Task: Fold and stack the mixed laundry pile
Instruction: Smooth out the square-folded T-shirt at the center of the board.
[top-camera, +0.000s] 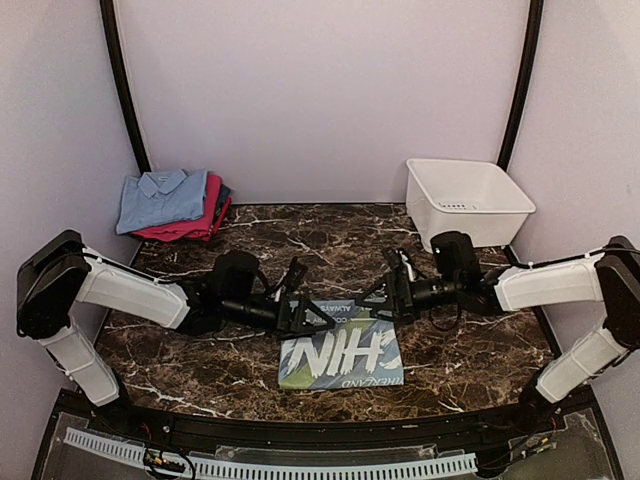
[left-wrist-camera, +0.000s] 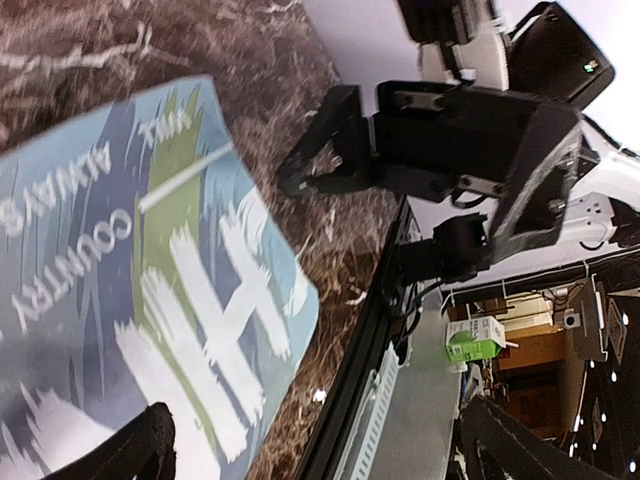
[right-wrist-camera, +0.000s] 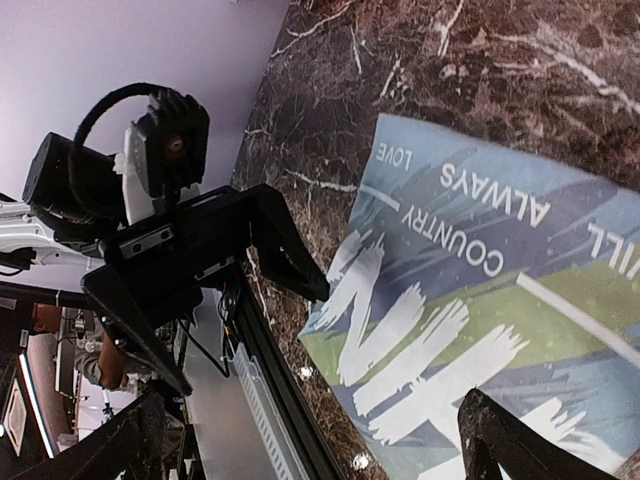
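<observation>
A folded pale blue tee with white print (top-camera: 341, 356) lies flat on the marble table near the front edge; it also fills the left wrist view (left-wrist-camera: 150, 280) and the right wrist view (right-wrist-camera: 480, 300). Other pieces of the laundry pile sit stacked at the back left: a pale blue collared shirt (top-camera: 160, 196) on magenta-pink pieces (top-camera: 207, 216). My left gripper (top-camera: 312, 300) and right gripper (top-camera: 386, 292) face each other low over the tee's far edge. Both are open and hold nothing. The left fingers (left-wrist-camera: 135, 450) and the right fingers (right-wrist-camera: 505, 440) stand wide apart.
A white plastic tub (top-camera: 466, 199) stands at the back right. The black front rail of the table (top-camera: 300, 430) runs just below the tee. Curved black posts (top-camera: 122, 90) and pale walls close in the back and sides.
</observation>
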